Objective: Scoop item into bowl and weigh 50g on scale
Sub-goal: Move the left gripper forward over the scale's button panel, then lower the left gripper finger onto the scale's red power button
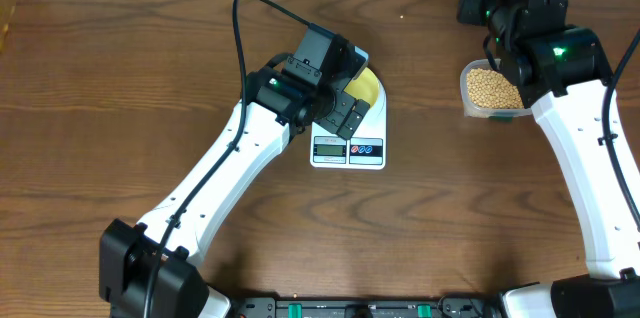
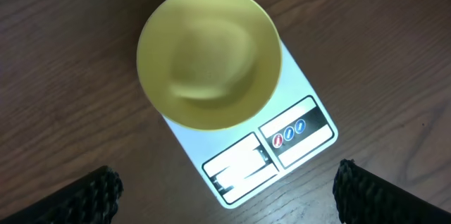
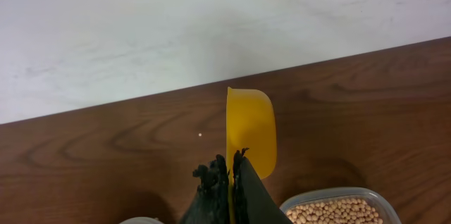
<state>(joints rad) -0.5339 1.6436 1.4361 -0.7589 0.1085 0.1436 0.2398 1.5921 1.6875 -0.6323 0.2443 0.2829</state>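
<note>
My left gripper [image 2: 232, 197] hangs wide open, holding nothing, above the bowl [image 2: 209, 55] on the scale [image 2: 303, 136]; my right gripper [image 3: 231, 182] pinches the yellow scoop [image 3: 251, 129].

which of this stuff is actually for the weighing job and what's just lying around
For the job:
- beans in the clear tub
- yellow scoop, gripped by the right pincer
- pale yellow bowl, sitting on the white scale

Lying about:
- only a tiny pale speck on the table
</note>
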